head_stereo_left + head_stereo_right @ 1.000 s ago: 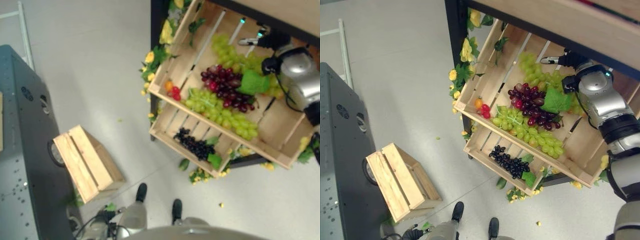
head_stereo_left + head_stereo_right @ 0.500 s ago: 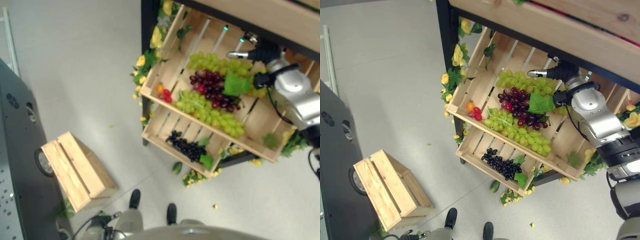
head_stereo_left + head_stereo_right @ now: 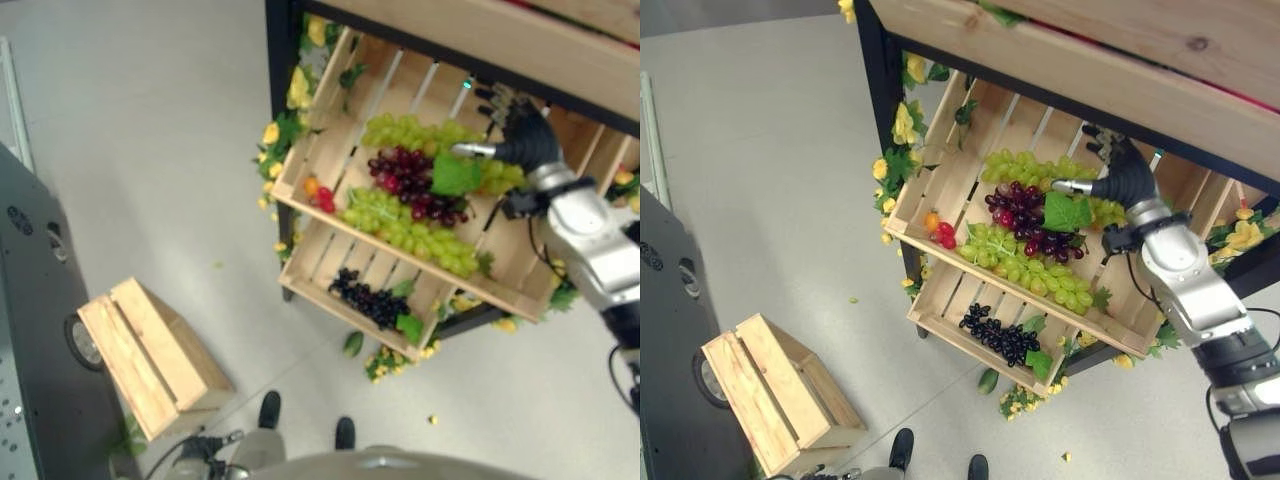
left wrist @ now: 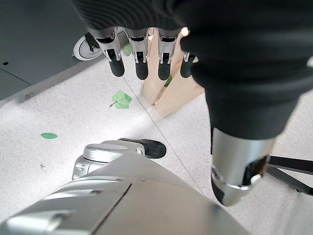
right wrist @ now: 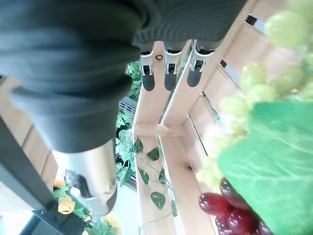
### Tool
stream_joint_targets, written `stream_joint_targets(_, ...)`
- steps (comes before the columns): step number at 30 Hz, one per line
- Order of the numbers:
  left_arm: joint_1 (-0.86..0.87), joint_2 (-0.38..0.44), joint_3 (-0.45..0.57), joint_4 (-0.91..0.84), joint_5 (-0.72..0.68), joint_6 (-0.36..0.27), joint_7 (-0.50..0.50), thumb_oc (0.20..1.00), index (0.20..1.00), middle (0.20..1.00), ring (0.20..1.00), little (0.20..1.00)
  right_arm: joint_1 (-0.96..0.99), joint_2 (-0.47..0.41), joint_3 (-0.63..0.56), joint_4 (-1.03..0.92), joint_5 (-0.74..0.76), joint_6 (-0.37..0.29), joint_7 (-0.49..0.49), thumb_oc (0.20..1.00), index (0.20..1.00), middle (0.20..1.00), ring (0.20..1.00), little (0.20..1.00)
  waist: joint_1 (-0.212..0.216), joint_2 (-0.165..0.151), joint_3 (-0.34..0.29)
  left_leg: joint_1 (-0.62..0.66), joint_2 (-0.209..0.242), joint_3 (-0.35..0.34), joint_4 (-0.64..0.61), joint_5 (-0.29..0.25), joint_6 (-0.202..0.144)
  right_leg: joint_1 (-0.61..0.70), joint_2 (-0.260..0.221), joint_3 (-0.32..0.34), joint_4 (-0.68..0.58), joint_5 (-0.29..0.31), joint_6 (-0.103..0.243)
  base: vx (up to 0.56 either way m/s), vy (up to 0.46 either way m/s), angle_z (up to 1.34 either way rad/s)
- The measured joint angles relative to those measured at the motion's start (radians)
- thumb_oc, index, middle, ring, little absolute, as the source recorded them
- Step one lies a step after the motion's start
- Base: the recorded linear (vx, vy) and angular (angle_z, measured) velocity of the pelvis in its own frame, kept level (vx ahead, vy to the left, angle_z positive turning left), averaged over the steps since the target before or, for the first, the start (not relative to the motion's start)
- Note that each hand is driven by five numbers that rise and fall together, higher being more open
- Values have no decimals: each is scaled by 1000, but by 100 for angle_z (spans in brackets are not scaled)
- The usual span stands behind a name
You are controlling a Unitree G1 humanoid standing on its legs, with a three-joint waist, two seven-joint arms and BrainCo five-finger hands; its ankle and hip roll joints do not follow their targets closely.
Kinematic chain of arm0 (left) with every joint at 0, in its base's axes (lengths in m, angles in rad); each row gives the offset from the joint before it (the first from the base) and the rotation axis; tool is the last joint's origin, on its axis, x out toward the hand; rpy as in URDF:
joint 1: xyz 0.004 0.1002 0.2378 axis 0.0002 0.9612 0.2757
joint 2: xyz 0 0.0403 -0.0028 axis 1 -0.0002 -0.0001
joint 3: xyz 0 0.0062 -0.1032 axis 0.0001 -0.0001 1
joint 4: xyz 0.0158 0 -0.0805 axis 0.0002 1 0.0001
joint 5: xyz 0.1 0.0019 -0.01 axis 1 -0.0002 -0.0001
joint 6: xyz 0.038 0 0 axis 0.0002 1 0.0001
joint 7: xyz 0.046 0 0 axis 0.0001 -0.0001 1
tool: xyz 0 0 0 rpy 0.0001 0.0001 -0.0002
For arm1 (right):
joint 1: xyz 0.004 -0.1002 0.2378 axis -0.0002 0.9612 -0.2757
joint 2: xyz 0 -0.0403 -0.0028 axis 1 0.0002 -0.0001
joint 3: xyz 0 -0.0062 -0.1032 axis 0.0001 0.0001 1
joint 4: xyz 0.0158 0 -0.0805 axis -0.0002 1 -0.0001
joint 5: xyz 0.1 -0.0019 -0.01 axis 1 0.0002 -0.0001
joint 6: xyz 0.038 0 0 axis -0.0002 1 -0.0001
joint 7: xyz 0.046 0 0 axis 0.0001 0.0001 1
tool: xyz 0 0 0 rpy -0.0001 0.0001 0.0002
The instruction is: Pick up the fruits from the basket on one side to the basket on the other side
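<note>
A tiered wooden stand fills the upper right of both eye views. Its upper crate (image 3: 940, 170) slopes down toward the lower right and carries the fruit; a lower crate (image 3: 940, 310) beneath it holds a dark grape bunch (image 3: 998, 335). The empty wooden crate (image 3: 770, 395) stands on the floor at the lower left of the frame, well apart from the stand, and I take it to be where the fruit is meant to go.

In the upper crate, a long green grape bunch (image 3: 1025, 265) runs diagonally from centre toward the lower right. Above it lie a red grape bunch (image 3: 1025, 210) topped by a green leaf (image 3: 1068, 212), and another green grape bunch (image 3: 1025, 168) toward the back. A few small red and orange fruits (image 3: 938, 228) sit in the crate's left corner.

The right hand (image 3: 1118, 178) hangs over the back right of the upper crate, thumb pointing left toward the leaf, fingers straight and holding nothing; its wrist view shows the leaf and red grapes just beside the open fingers (image 5: 168, 73). The red bunch lies to the hand's left and slightly lower in frame, so this hand is far the nearer one, and a short move left and down should meet it.

The left hand (image 4: 146, 54) hangs low by the floor crate, fingers relaxed and empty.
</note>
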Motion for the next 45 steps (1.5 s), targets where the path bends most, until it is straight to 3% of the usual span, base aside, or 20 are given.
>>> stream_joint_targets(15,-2,-4,20,-4,77,2,23,1000,1000,1000,1000,1000,173,150,-44,-147,-69,-38,17,1000,1000,1000,1000,1000,-6,2,-26,-1,1,1,-2,-2,-1,-3,-1,2,0,-2,-1,0,0,0)
stream_joint_targets(24,2,-8,26,-4,86,1,38,1000,1000,1000,1000,1000,262,217,-62,-196,-126,-62,18,1000,1000,1000,1000,1000,-35,8,-36,-2,6,5,-2,-3,-2,-8,-1,6,-1,-5,3,3,2,-2)
stream_joint_targets(26,2,-10,27,-4,87,0,42,1000,1000,1000,1000,1000,310,265,-83,-217,-129,-67,17,1000,1000,1000,1000,1000,-48,10,-41,-2,7,5,-3,-4,-2,-7,0,5,-1,-6,2,0,0,0)
stream_joint_targets(37,-1,-22,44,-2,116,0,62,1000,1000,1000,1000,1000,476,304,-95,-267,-178,-80,30,1000,1000,1000,1000,1000,-72,19,-47,0,12,19,-3,-8,-6,-11,0,11,-1,-7,2,6,5,-3)
stream_joint_targets(45,0,-22,49,-1,117,-4,69,1000,1000,1000,1000,1000,634,335,-98,-305,-184,-99,73,1000,1000,1000,1000,1000,-101,20,-93,15,13,32,-3,-10,-3,-2,-1,22,0,-7,2,5,12,-4)
